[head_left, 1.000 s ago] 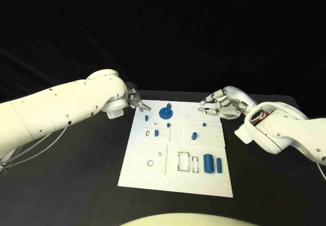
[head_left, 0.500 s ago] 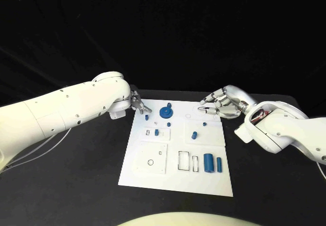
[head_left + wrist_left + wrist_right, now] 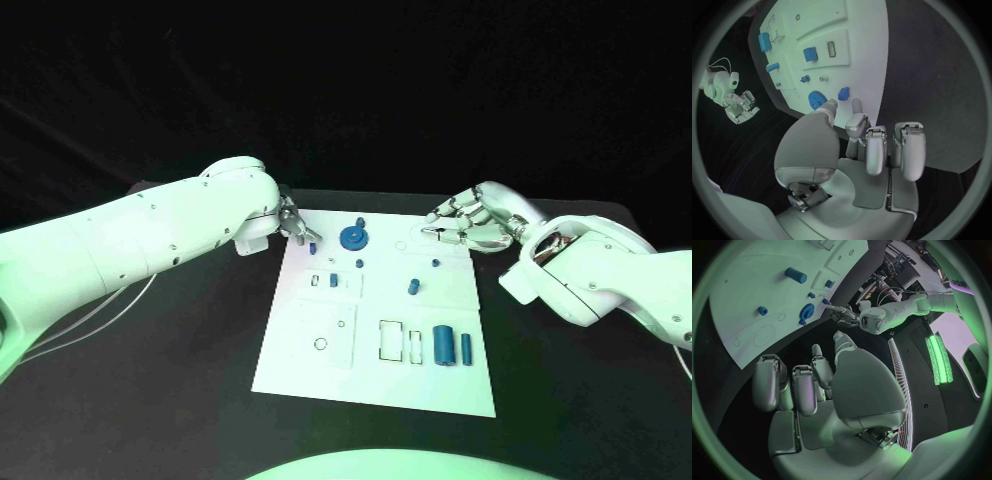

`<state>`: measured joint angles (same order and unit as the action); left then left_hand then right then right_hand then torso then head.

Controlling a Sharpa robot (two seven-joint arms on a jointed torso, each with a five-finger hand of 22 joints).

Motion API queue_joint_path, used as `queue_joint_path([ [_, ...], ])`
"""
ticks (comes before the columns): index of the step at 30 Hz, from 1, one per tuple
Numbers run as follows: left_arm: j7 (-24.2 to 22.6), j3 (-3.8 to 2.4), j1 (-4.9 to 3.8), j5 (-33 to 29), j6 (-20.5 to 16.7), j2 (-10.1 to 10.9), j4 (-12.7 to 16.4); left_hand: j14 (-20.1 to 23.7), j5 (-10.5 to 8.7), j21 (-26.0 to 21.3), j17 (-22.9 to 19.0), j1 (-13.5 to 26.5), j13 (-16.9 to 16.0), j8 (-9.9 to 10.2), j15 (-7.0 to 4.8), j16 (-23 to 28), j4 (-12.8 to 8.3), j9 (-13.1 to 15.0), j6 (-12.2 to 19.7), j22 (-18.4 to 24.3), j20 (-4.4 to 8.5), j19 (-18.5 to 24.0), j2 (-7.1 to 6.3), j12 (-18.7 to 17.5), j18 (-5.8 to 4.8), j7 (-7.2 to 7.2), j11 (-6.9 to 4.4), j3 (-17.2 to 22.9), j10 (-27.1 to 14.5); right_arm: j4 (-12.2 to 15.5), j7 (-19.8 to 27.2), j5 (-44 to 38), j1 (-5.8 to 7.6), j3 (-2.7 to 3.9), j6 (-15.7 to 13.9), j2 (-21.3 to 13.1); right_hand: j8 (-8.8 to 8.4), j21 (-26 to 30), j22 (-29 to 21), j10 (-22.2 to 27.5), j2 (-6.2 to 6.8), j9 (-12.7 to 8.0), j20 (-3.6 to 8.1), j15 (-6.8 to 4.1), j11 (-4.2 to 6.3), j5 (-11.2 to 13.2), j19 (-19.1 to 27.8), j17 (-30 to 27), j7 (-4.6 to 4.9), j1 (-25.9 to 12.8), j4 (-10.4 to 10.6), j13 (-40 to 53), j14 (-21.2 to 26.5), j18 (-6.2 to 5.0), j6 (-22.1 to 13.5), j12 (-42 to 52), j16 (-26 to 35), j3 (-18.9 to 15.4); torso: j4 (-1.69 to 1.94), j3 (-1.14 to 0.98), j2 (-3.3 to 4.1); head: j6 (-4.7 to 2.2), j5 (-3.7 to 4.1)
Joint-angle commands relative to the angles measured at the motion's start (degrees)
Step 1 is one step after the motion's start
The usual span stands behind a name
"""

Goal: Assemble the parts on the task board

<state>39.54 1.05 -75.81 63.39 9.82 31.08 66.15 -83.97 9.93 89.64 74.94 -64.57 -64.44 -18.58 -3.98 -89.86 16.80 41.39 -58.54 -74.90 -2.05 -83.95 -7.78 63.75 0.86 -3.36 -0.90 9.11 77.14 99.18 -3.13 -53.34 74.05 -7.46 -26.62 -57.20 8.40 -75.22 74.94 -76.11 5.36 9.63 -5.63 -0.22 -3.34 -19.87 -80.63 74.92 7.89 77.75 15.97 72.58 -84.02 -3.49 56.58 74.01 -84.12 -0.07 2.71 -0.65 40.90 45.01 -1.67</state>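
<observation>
While both arms are reaching in over the black surface (image 3: 159, 380), the white task board (image 3: 375, 385) is lying flat at its middle, with the blue parts resting on it. The left hand (image 3: 293, 222) is hovering at the board's far left corner, its fingers apart and holding nothing; in the left wrist view its fingertips (image 3: 856, 106) are sitting just beside a small blue part (image 3: 843, 93) at the board's edge, though contact cannot be confirmed. Near that corner a blue gear (image 3: 352, 239) is standing on the board. The right hand (image 3: 464, 226) is hanging at the far right corner with fingers loosely curled and empty. Two blue cylinders (image 3: 443, 345) are lying side by side nearer the robot.
</observation>
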Motion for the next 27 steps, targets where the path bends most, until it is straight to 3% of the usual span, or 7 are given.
queue_joint_path([
  [1,-1.0,-0.02,0.02,-0.5,1.0,-0.3,-0.1,-6.0,0.03,0.1,15.1,0.3,0.0,0.4,0.31,-0.1,0.0,-0.1,-0.1,-14.7,-0.33,-5.7,0.31,0.1,-0.75,-0.18,0.4,-0.3,-0.1,0.0,0.3,-0.5,-0.08,0.0,0.8,0.1,0.23,0.2,4.9,0.1,-0.13,0.0,0.17,-0.57,0.02,-0.2,0.3,5.3,0.16,0.0,-0.1,0.0,-3.5,-0.29,-0.4,-0.2,0.3,-0.1,0.08,-0.02,0.0,0.1,0.08],
  [8,-1.2,-0.01,0.04,-0.9,1.4,-0.7,-0.6,-6.0,0.06,0.1,15.1,-0.2,0.0,0.5,0.32,-0.1,-0.1,-0.2,-0.2,-14.7,-0.37,-5.7,0.67,0.1,-0.76,-0.18,0.4,-0.3,-0.1,0.0,0.4,-0.5,-0.13,0.0,0.8,0.2,0.23,0.2,4.9,0.1,-0.13,0.0,0.17,-0.57,0.02,-0.2,0.3,5.3,0.16,0.0,-0.1,0.0,-3.5,-0.29,-0.4,-0.2,0.3,-0.1,-0.05,-0.04,-0.03,0.12,0.06],
  [27,-1.4,0.01,0.29,-1.4,2.5,-1.5,-1.4,-6.0,0.04,0.1,15.1,-1.6,-0.1,0.7,0.34,-0.1,-0.3,-0.4,-0.4,-14.7,-0.43,-5.8,1.24,0.3,-0.76,-0.2,0.41,-0.2,-0.2,0.0,0.3,-0.5,-0.14,0.0,0.9,0.2,0.26,0.3,4.8,0.1,-0.2,0.0,0.17,-0.57,0.02,-0.2,0.3,5.4,0.16,-0.1,-0.1,0.1,-3.5,-0.3,-0.4,-0.1,0.3,-0.2,0.07,-0.01,-0.03,0.31,0.24],
])
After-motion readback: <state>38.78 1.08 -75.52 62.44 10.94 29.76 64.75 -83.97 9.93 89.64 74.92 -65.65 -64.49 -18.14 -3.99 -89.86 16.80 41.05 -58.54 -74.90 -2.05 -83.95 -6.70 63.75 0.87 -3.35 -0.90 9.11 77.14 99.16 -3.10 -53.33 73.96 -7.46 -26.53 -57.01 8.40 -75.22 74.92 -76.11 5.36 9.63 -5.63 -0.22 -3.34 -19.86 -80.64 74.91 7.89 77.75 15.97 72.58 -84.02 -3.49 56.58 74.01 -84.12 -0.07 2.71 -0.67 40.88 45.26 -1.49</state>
